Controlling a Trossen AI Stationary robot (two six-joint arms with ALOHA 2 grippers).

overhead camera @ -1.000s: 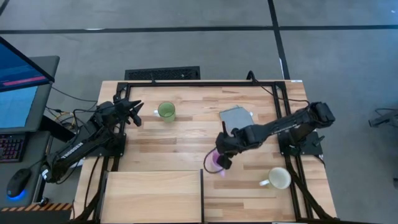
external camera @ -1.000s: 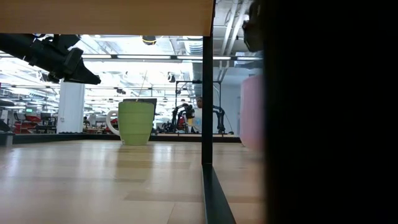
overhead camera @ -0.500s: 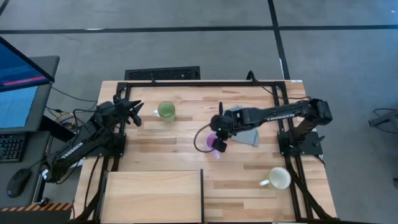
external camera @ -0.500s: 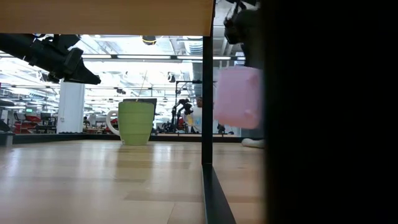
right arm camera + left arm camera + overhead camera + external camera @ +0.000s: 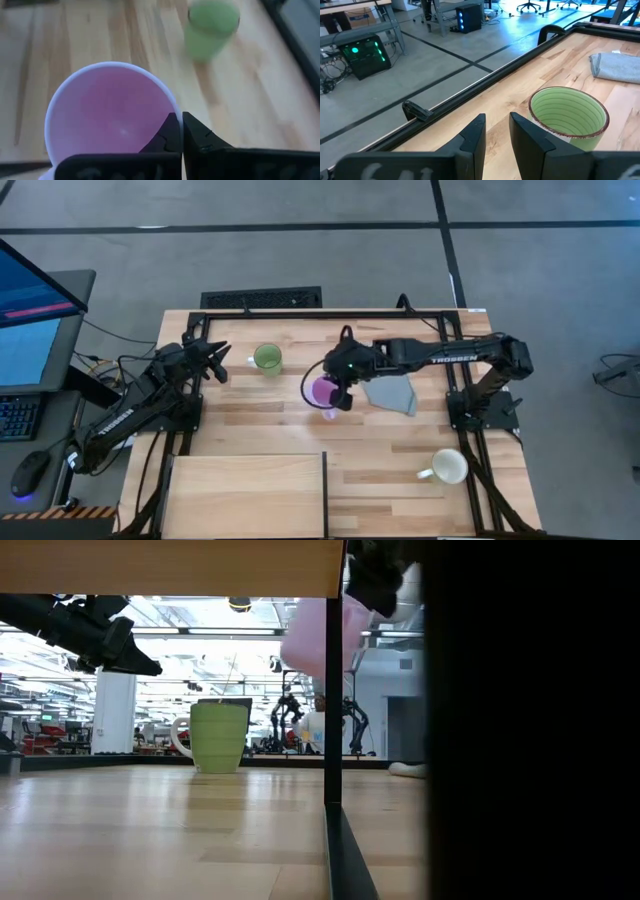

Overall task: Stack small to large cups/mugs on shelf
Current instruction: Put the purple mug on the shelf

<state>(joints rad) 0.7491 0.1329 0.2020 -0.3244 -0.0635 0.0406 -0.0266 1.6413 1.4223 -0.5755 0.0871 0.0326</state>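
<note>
The right end effector (image 5: 341, 393), pinching the purple mug's (image 5: 323, 392) rim, has swung it up off the bench toward the green mug (image 5: 267, 358) — nesting looks next — while the left end effector (image 5: 213, 361) waits, slightly spread.

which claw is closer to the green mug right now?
Left. The left claw hangs open just beside the green mug, toward the table's left edge. The right claw is farther off near the table's middle, shut on the purple mug.
</note>
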